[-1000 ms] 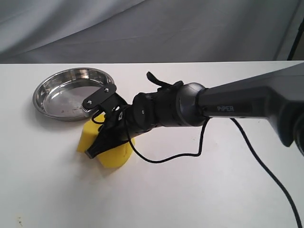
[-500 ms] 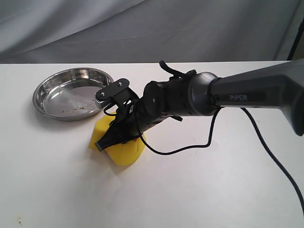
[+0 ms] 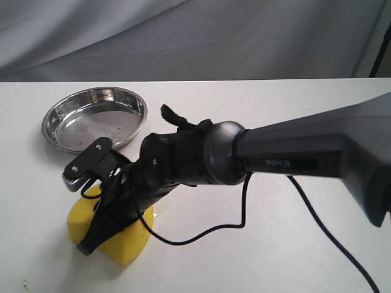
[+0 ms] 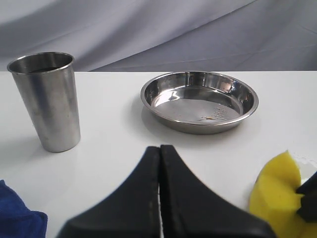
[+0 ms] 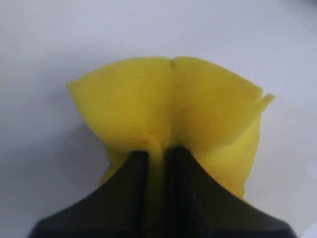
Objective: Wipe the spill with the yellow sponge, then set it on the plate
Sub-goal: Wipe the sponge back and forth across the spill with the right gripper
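Low in the left of the exterior frame, the right claw point(image 3: 91, 241) has its fingers clamped on the yellow sponge point(image 3: 131, 243), pinching the foam so hard that it bulges either side of them in the right wrist view, where the right claw point(image 5: 156, 158) bites into the near edge of the yellow sponge point(image 5: 168, 99). We judge the block to be pressed down on the white tabletop point(image 3: 201, 268). We cannot find the spill in any view; it may lie under the foam or be gone already. What matters for the move ahead is the plate point(image 3: 55, 131): it sits at the upper left of the exterior frame, almost straight up the frame from the sponge, near it but apart, bare tabletop between them. The right arm reaches in from the right edge and slants down toward the lower left, so we expect a lift and a short carry up the frame, over the raised rim. The left claw point(image 4: 159, 153) is closed on nothing; its own view looks past the shut tips at the plate point(image 4: 198, 128), with the sponge point(image 4: 277, 183) at lower right, a steel cup point(image 4: 47, 101) at left and a blue cloth point(image 4: 15, 215) in the bottom left corner.
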### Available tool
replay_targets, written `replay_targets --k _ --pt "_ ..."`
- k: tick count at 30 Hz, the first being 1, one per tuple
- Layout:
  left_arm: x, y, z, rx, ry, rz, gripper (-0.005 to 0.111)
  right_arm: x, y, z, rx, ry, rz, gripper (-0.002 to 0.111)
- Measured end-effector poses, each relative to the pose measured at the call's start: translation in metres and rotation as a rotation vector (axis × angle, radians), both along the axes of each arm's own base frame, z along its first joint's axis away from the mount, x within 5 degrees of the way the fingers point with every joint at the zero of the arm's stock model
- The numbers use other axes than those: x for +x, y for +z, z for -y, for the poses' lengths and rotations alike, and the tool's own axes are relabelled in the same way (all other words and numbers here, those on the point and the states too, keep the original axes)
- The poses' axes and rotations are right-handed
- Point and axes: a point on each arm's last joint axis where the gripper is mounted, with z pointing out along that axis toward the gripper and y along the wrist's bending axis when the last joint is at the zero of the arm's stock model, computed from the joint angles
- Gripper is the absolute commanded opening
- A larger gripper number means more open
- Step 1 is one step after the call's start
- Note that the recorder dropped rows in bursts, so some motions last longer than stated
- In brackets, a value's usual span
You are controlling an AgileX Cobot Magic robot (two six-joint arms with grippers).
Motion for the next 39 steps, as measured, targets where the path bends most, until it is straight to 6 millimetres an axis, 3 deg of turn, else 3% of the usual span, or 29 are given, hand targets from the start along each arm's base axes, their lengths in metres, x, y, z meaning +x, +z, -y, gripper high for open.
replay_targets --k 4,7,15,20,24,29,39 --pt "0.0 0.0 0.0 0.0 0.0 0.0 0.0 -0.018 0.002 -0.018 0.01 0.066 0.004 0.0" --pt "0.0 0.0 0.0 0.0 0.0 0.0 0.0 -0.02 0.002 -0.031 0.024 0.087 0.016 0.0" --pt "0.0 0.0 0.0 0.0 0.0 0.0 0.0 0.011 -0.009 -0.051 0.074 0.035 0.01 0.0" --pt "0.0 0.0 0.0 0.0 0.0 0.0 0.0 0.047 0.0 -0.035 0.09 -0.1 -0.081 0.0" --pt "0.0 0.0 0.0 0.0 0.0 0.0 0.0 0.074 -0.001 -0.006 0.03 -0.147 -0.138 0.0" --pt "0.0 0.0 0.0 0.0 0.0 0.0 0.0 0.079 0.0 0.018 -0.142 -0.126 -0.166 0.0" --pt "0.0 0.0 0.0 0.0 0.0 0.0 0.0 0.077 0.001 0.032 -0.311 -0.161 -0.189 0.0"
